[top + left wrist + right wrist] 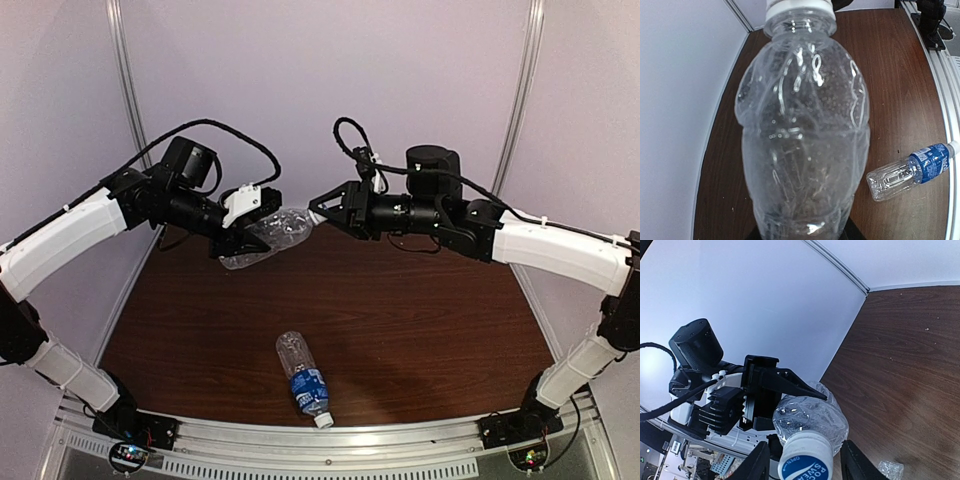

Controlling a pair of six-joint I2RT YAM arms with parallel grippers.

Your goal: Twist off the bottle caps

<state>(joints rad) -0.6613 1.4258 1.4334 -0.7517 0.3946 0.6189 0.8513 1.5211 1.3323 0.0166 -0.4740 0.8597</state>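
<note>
Over a brown table (420, 320), the left gripper (250, 236) clenches a clear bottle (805, 140). The right gripper (319, 207) straddles its cap (806, 460), grip unclear; it should pinch squarely, then twist.

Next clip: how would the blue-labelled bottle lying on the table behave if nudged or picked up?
The blue-labelled bottle lies on its side on the table, so a sideways push would probably roll it. It looks empty and thin-walled, so likely very light and easy to dent. Its cap is on, which may stiffen it slightly.
</note>
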